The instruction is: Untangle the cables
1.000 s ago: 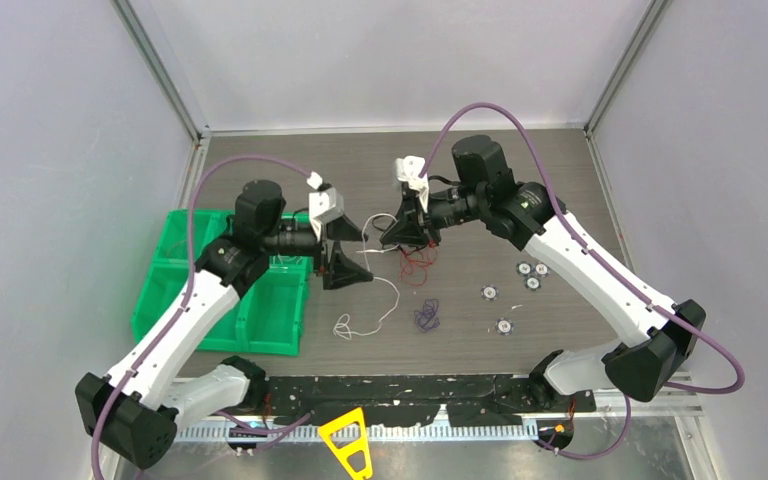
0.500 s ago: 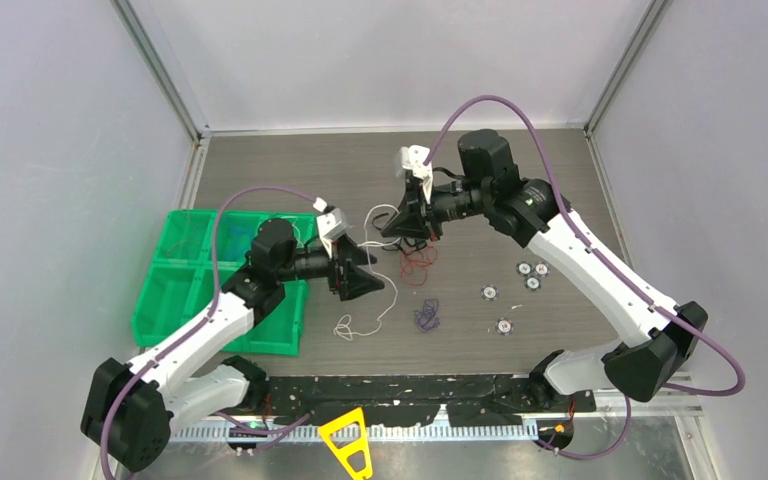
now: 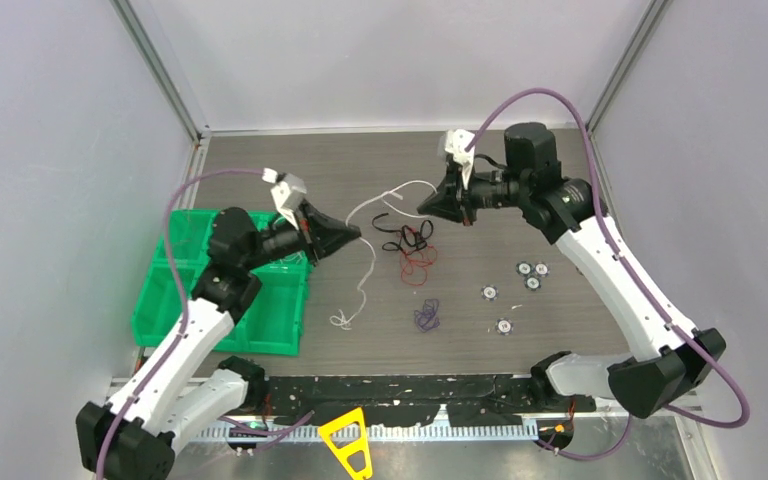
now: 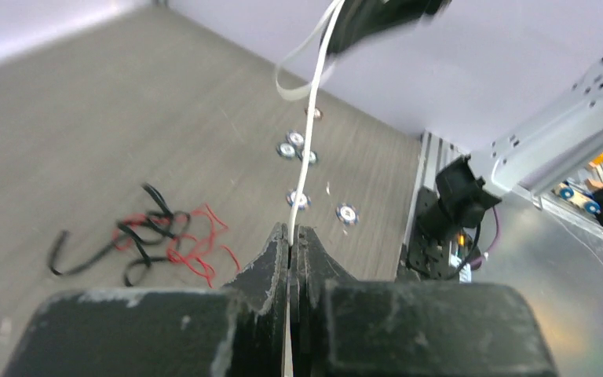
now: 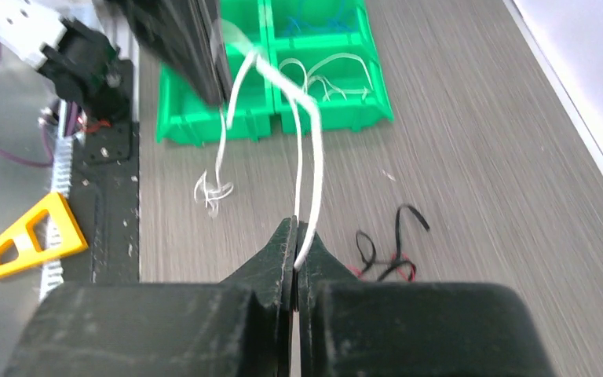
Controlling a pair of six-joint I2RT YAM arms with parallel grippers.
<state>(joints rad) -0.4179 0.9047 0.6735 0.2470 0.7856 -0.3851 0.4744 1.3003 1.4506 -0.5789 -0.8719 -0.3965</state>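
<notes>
Nearest the arm bases, a yellow triangular plastic frame (image 3: 348, 440) lies off the work surface and plays no part here. Beyond it, on the grey wood-grain table (image 3: 290, 170), a thin blue-purple cable (image 3: 426, 316) sits coiled alone, apart from the rest, so it looks already freed. A few small round white-and-black discs (image 3: 532, 275) lie to its right.

To the left, the long thin white cable (image 3: 368, 268) trails its loose tail onto the table. From there it rises to the left gripper (image 3: 353, 235), whose jaws are shut tight on it. This gripper hangs beside the green plastic compartment bin (image 3: 165, 300). White strands already lie in one of the bin's cells, so the bin is probably the destination.

Farther out, the thin black and red cables (image 3: 410, 245) lie together on the table. They seem interlaced, though the overhead view is too coarse to be sure.

Farthest, the right gripper (image 3: 424, 207) pinches a loop of the white cable between closed jaws. The span between the arms arcs above the black-red clump, apparently held apart and raised so the white strand lifts clear of it.
</notes>
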